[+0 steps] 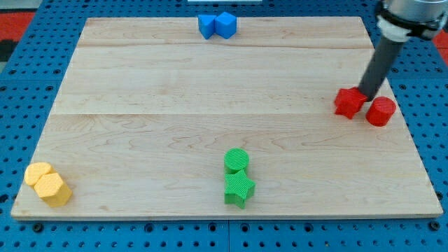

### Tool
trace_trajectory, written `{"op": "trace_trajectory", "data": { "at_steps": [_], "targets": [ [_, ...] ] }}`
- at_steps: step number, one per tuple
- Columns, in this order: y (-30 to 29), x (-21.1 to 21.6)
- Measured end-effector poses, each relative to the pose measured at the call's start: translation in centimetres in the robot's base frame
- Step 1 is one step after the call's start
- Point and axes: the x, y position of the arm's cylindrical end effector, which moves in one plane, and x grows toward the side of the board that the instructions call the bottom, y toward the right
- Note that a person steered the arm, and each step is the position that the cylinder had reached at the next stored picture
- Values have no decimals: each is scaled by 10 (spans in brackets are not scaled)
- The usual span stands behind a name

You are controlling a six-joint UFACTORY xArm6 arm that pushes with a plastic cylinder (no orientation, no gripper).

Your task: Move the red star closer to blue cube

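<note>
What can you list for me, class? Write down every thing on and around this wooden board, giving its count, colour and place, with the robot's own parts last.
Blue blocks: two, blue, touching each other at the view's top edge, centre; shapes hard to tell.
Red star: one, red, view's right side.
Red cylinder: one, red, just right of the star.
Green cylinder: one, green, bottom centre.
Green star: one, green, touching the cylinder from below.
Yellow blocks: two, yellow, touching, bottom left corner; one looks hexagonal, the other rounded like a heart.
Wooden board: one, light wood, fills the view.
Pegboard: one, blue, under and around the board.
My tip: one dark rod, between the red star and red cylinder, at the star's upper right.
</note>
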Motion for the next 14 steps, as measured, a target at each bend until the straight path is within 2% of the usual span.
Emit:
{"op": "trace_trajectory", "data": {
  "at_steps": [2,5,9,10,13,14],
  "targets": [
    [-84,2],
    [-61,24],
    [-37,113],
    [-64,97],
    [-211,-16],
    [-212,5]
  ]
}}
